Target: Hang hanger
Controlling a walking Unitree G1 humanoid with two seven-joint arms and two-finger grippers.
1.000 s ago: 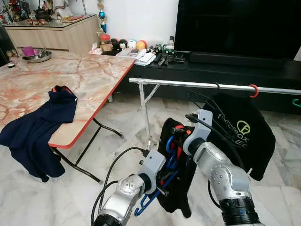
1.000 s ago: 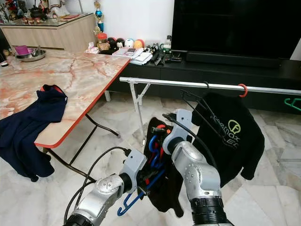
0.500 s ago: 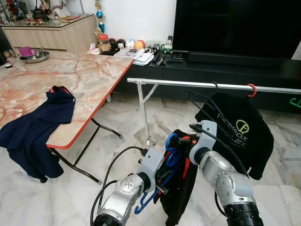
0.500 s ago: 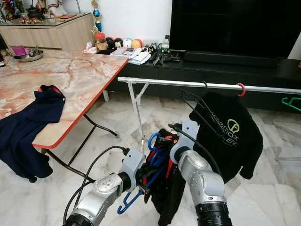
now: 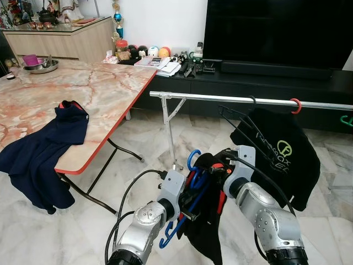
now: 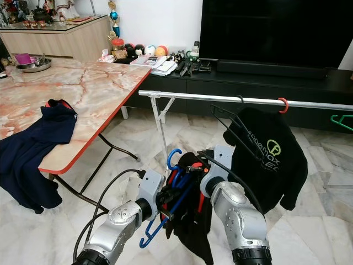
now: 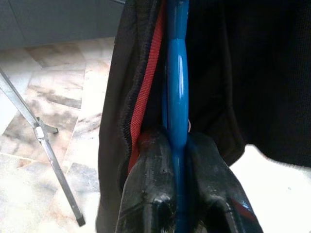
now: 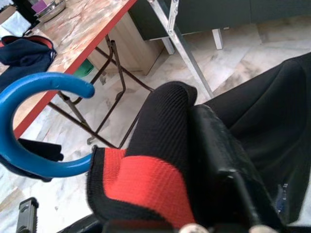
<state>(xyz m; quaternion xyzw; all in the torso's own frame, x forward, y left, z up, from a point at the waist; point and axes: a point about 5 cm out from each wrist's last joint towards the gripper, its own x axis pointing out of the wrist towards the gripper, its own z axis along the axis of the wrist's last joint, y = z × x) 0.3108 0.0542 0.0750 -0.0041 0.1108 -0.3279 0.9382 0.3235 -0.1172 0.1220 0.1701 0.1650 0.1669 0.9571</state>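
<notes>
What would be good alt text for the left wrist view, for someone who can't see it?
The left pincer is shut on a glossy blue plastic hanger that runs straight up between its two black fingers. A black garment with red collar trim drapes around the hanger, with marble floor tiles and a thin metal rack leg behind.

table (image 5: 110, 94) at left, garment (image 5: 41, 149) draped over its near edge. rail (image 5: 231, 100) right of table, shirt (image 5: 278, 152) hanging from it. tv (image 5: 276, 30) on stand (image 5: 259, 83) behind rail. hanger (image 5: 190, 187) below rail.
</notes>
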